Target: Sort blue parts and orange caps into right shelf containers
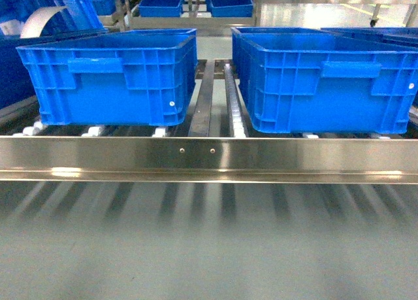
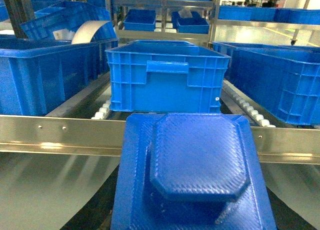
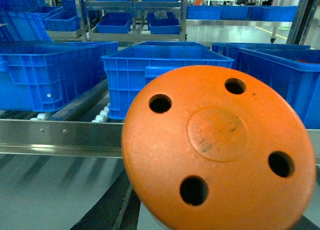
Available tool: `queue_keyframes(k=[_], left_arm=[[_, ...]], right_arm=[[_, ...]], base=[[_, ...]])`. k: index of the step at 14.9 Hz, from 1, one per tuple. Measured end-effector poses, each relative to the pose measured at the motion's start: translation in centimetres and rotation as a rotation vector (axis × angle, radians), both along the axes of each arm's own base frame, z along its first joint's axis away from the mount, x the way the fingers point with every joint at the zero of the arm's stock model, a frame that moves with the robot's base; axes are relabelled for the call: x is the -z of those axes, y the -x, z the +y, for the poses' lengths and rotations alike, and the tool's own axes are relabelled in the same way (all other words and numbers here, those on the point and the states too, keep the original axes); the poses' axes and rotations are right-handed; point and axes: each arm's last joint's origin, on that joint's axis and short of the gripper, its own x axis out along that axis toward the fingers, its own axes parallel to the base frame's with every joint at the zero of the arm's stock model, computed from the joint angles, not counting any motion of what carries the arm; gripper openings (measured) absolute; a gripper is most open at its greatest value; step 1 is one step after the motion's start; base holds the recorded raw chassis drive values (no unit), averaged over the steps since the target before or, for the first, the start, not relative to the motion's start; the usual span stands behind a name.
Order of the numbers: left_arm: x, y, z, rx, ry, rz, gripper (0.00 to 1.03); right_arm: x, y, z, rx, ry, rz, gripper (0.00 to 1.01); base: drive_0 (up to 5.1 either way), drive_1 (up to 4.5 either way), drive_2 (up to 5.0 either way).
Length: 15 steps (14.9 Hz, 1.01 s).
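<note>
A blue part (image 2: 197, 160), a flat textured plate with a raised octagonal block, fills the lower left wrist view. My left gripper holds it, and dark fingers show on both sides of it. An orange cap (image 3: 220, 150), round with several holes, fills the right wrist view. It sits in my right gripper, whose dark finger (image 3: 110, 210) shows below it. Two right shelf containers, the left crate (image 1: 117, 78) and the right crate (image 1: 326, 84), stand on the roller shelf ahead. Neither gripper appears in the head view. Both held pieces hang in front of the shelf rail, short of the crates.
A steel front rail (image 1: 209, 156) runs across the shelf below the crates. A roller track (image 1: 232, 104) lies in the gap between them. More blue crates (image 1: 160, 6) stand on racks behind, and a further crate (image 2: 45, 74) sits at the left.
</note>
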Motion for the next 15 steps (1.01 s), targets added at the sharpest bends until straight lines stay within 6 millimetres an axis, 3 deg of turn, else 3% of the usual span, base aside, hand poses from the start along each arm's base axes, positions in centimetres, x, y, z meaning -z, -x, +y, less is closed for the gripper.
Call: queue_keyframes(k=[15], left_arm=[[-0.01,0.0,0.0,0.0,0.0,0.0,0.41]], right_arm=[[0.01,0.0,0.0,0.0,0.0,0.001,0.43]], base=[[0.0,4.25,-4.3]])
